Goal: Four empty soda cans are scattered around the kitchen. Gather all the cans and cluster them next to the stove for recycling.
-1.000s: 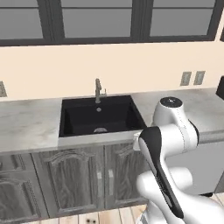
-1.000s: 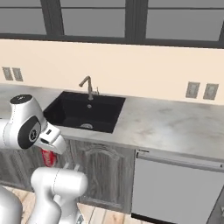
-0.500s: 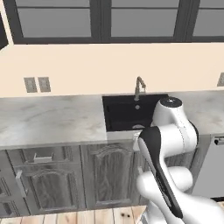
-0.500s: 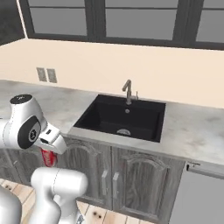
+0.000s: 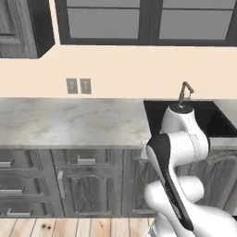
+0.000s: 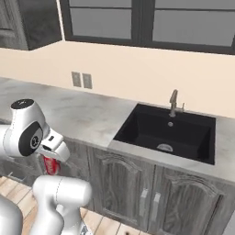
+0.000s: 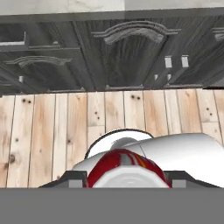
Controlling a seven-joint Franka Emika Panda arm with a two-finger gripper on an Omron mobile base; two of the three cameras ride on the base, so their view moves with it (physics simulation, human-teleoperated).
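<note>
**Red can carried low past the sink counter**

The small red cylindrical soda can with a silver top hangs below the white arm's hand at about 8 o'clock in the right base view, in front of the dark grey wood cabinet doors and under the counter edge. From the hand camera its red shoulder and pale rim sit at 6 o'clock, pressed between the two dark finger tips. The two-finger gripper has its jaws clamped on that can, which is held above the light plank floor.

The black sunken sink basin lies at 3 o'clock in the right base view, with a small round drain on its floor and a metal faucet at its back rim; nothing else can be seen in it. The grey marble counter stretches toward 9 o'clock in the left base view.

Since half a second ago the whole picture has shifted: the sink now sits further right and a dark tall cabinet has entered at 11 o'clock, so the camera has travelled. The can remains gripped as before.
</note>
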